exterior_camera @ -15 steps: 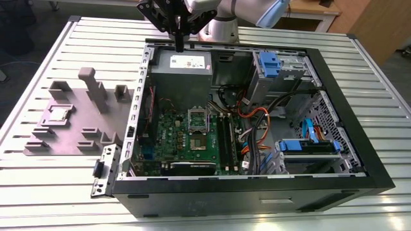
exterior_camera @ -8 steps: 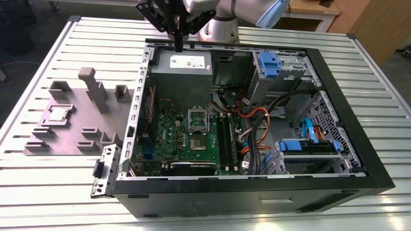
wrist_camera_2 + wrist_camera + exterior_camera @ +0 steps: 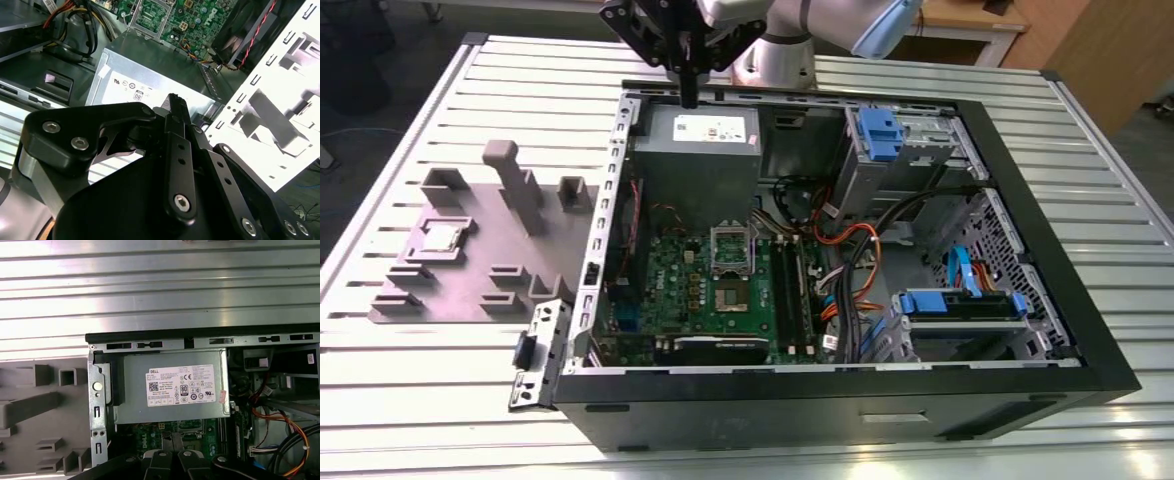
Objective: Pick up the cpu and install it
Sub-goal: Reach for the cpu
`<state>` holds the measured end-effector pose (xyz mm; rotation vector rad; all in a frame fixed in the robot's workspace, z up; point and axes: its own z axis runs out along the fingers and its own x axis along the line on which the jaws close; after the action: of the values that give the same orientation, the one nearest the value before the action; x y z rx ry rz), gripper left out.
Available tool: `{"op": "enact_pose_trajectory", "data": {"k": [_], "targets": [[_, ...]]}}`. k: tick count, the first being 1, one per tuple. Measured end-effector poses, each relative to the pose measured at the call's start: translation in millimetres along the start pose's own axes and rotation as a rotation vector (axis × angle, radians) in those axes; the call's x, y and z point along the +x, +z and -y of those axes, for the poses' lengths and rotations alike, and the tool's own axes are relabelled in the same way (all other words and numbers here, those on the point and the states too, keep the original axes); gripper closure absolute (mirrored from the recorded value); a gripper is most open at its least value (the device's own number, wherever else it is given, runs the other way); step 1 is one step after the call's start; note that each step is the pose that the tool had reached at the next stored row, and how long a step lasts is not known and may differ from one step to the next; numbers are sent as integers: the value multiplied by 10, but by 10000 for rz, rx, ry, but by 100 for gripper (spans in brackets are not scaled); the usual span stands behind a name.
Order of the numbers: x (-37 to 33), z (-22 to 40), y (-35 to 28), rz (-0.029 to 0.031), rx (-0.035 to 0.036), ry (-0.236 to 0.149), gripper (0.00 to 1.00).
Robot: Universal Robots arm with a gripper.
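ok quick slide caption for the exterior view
pincer over the power supply in the open pc case, cpu on the grey fixture

I note: pale silver-grey square metal cpu [image 3: 443, 237]; mauve-grey plastic fixture plate [image 3: 467, 287]; green circuit board [image 3: 683, 275]; black computer case [image 3: 854, 420]; blue plastic drive brackets [image 3: 961, 303]; silver table [image 3: 427, 400], ribbed stripes.

Ribbed bare-metal table [image 3: 427, 400], matt grey plastic fixture [image 3: 454, 290], hand [image 3: 175, 102] — matt black metal

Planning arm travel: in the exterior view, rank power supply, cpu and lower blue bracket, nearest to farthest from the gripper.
1. Power supply, right by the gripper.
2. Cpu, on the grey tray.
3. Blue bracket, exterior view's lower right.
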<state>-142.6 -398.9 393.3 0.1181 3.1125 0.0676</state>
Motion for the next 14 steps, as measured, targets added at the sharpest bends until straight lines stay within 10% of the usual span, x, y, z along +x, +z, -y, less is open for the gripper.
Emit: {"op": "enact_pose_trajectory", "data": {"k": [14], "targets": [[34,3,0,0,0,-1,89]]}}
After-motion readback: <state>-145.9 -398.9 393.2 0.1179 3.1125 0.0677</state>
